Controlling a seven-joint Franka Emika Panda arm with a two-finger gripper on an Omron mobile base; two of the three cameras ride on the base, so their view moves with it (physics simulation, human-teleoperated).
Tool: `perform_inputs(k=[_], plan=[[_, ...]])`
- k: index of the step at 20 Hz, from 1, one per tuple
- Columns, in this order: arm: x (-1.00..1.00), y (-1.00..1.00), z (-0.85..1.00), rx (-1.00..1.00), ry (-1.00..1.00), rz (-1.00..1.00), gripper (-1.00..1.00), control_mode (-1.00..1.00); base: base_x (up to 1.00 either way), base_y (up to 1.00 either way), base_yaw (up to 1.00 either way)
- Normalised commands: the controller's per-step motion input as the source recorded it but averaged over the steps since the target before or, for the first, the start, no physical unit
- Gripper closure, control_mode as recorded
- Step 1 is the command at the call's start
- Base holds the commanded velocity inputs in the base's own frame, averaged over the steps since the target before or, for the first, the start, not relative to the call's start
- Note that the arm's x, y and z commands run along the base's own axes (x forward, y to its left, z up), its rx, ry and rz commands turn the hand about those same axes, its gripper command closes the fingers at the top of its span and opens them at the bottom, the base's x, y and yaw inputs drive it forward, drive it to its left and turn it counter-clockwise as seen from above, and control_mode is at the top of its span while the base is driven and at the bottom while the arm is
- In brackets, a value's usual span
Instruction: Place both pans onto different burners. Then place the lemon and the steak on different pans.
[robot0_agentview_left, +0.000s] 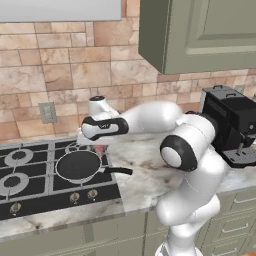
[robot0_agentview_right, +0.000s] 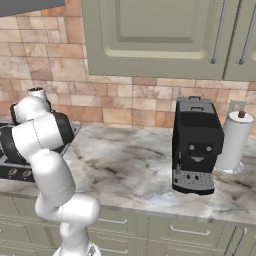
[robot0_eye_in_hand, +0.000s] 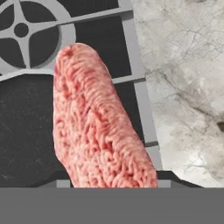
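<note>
A black pan (robot0_agentview_left: 78, 166) with a thin black handle sits on the cooktop's right front burner. My gripper (robot0_agentview_left: 100, 146) hangs just above the pan's far right rim, shut on the steak (robot0_agentview_left: 100, 149), of which a small pink bit shows below the hand. In the hand view the steak (robot0_eye_in_hand: 98, 127) hangs close and large, between the fingertips, over the pan's dark floor (robot0_eye_in_hand: 22, 131) and a grate bar. A bare burner (robot0_eye_in_hand: 21, 29) lies beyond it. The lemon is out of view.
Two more bare burners (robot0_agentview_left: 17, 156) lie on the cooktop's left side, with brass knobs (robot0_agentview_left: 75, 197) along its front. Marble counter (robot0_agentview_left: 145, 175) stretches right to a black coffee machine (robot0_agentview_right: 197, 145) and a paper towel roll (robot0_agentview_right: 235, 140). Wall cabinets (robot0_agentview_left: 200, 35) hang overhead.
</note>
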Motion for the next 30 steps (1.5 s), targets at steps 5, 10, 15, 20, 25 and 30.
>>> perform_inputs(k=[5, 10, 15, 20, 25, 30], plan=[[0.25, 0.67, -0.08, 0.0, 0.0, 0.0, 1.0, -1.0, 0.0, 0.0, 0.0], [0.18, 0.59, -0.22, 0.0, 0.0, 0.0, 1.0, -1.0, 0.0, 0.0, 0.0], [0.07, 0.43, -0.3, 0.0, 0.0, 0.0, 1.0, -1.0, 0.0, 0.0, 0.0], [0.0, 0.11, -0.09, 0.0, 0.0, -0.04, 1.0, -1.0, 0.0, 0.0, 0.0], [-0.03, 0.0, 0.0, 0.0, 0.0, -0.05, 1.0, -1.0, 0.0, 0.0, 0.0], [-0.21, -0.02, -0.03, 0.0, 0.0, -0.06, 1.0, -1.0, 0.0, 0.0, 0.0]])
